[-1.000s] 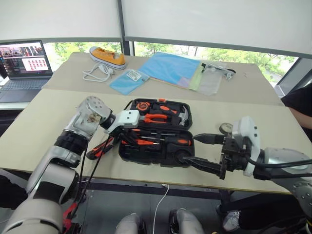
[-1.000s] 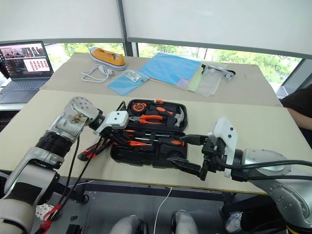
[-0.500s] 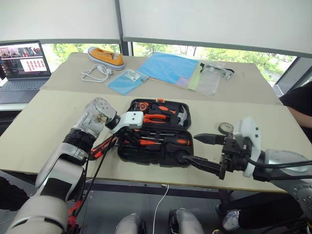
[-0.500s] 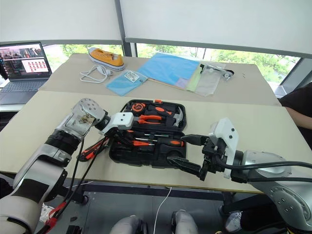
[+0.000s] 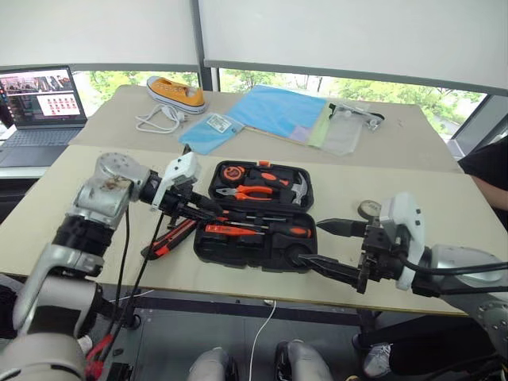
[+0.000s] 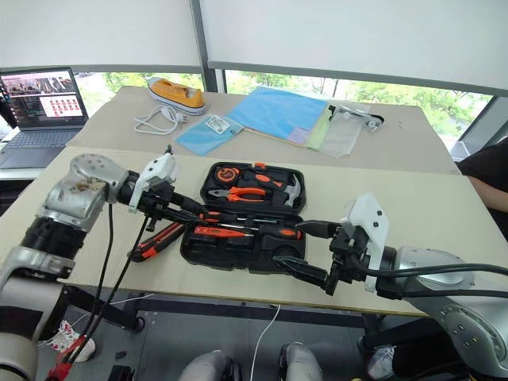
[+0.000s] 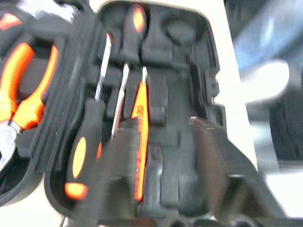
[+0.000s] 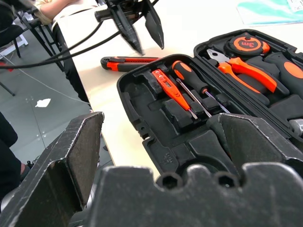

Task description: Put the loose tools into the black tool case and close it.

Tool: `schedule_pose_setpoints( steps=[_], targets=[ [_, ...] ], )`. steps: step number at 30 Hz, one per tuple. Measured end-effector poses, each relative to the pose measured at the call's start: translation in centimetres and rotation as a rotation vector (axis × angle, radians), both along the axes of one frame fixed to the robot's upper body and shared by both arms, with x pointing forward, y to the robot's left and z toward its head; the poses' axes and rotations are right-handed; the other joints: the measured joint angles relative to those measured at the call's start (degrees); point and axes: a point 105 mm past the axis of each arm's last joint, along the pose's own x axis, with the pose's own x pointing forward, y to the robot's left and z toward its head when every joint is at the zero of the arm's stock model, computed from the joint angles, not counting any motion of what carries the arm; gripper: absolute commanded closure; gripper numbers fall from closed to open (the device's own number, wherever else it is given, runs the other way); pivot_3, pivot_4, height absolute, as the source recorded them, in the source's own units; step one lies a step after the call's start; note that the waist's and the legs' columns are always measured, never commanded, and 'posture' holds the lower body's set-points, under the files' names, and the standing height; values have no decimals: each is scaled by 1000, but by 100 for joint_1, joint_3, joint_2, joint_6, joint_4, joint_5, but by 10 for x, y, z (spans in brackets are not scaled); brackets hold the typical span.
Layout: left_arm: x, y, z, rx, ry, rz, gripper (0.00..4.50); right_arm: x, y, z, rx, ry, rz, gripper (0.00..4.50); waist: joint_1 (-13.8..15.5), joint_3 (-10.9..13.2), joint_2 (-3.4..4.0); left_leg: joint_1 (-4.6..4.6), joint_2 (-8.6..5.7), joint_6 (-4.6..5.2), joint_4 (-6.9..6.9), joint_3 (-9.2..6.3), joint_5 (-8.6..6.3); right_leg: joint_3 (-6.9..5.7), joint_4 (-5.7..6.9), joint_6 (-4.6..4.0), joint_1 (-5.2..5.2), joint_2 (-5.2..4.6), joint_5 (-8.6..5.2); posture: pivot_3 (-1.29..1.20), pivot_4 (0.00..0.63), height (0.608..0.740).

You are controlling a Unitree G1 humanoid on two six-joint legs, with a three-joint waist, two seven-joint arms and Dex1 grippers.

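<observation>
My left claw point(image 8: 149, 46) is hanging just off the left end of the black tool case point(image 5: 246, 255), its two fingers parted only narrowly and gripping nothing. Below it, the orange-and-black utility knife point(image 8: 128, 63) is lying flat on the table point(image 5: 79, 182), just beside the case's left wall. My right claw point(image 5: 309, 240) is hovering over the near right corner of the case, spread wide and also empty. The small dark tape roll point(image 5: 367, 209) is sitting out on the table to the right of the case. I'm worrying most about the knife: it is low, flat and close to the wall, so a shallow pinch with a barely open claw could skid it toward the near table edge or wedge it against the case. The cables trailing from my left arm are hanging close enough to snag it too. My right claw could nudge the case if I drift. The case is lying open near the table's front edge. The slim all-orange screwdriver point(image 8: 170, 87) and the two orange-and-black screwdrivers point(image 8: 189, 80) are resting in its near half, while its far half is holding the pliers point(image 8: 246, 71) and hammer point(image 5: 298, 189). I'm judging that any unseated tool would block the lid.
</observation>
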Motion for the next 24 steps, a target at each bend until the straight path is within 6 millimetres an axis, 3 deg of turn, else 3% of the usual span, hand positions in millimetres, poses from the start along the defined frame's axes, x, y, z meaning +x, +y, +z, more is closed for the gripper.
schedule_pose_setpoints(
  steps=[1, 9, 24],
  targets=[
    [0, -4, -7, -19, 10, 12, 4477, 0, 0, 0, -1, -1, 0, 0, 1, 0, 0, -1, 0, 0, 1, 0, 0, 0, 0, 1, 0, 0, 1, 0, 150, 718],
    [6, -12, -45, -15, -24, 102, 4477, 3, -3, 1, -11, 9, 7, 0, -11, 0, -1, 4, 2, 0, 1, 1, 0, 0, 0, -1, 1, 0, 2, 0, 150, 718],
    [7, -5, -54, 5, -21, 128, 4477, 3, -3, 0, -10, 9, 0, 0, -11, 0, 0, 12, 2, -1, 0, 2, 0, 2, 0, -3, 5, -10, 4, 0, 150, 718]
  ],
)
